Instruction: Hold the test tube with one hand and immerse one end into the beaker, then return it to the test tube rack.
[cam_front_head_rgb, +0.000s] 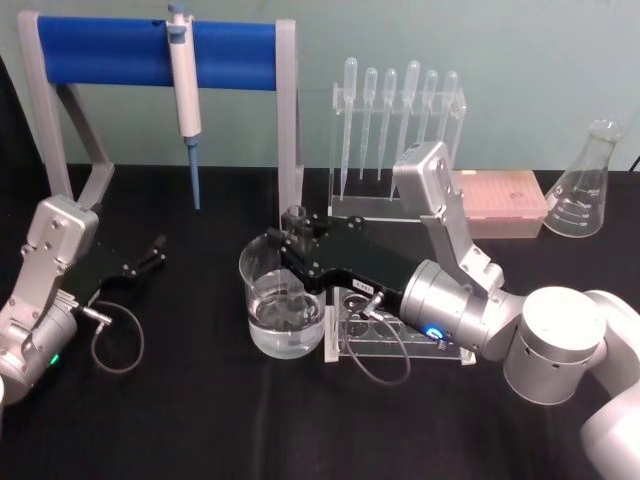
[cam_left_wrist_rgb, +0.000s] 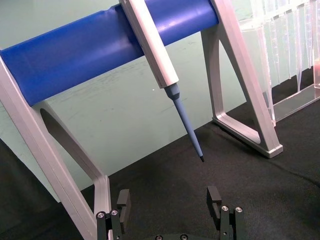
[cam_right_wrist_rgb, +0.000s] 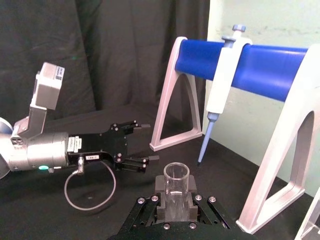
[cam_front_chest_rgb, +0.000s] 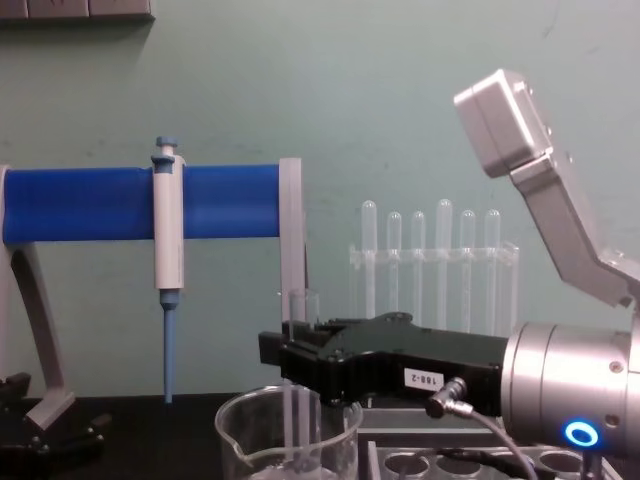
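The right gripper (cam_front_head_rgb: 295, 240) pinched the upright test tube (cam_front_head_rgb: 297, 218), lower end dipped inside the beaker (cam_front_head_rgb: 258, 300) (the left gripper (cam_front_head_rgb: 155, 254) rested spread open, well apart).

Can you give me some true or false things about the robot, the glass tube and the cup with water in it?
1. The right gripper holds the test tube upright, its lower end inside the beaker. True.
2. The left gripper holds the blue-tipped pipette. False: it is open and empty, low at the left; the pipette hangs on the blue stand.
3. The beaker is empty. False: clear liquid stands in it.
4. A glass flask stands at the far right of the table. True.
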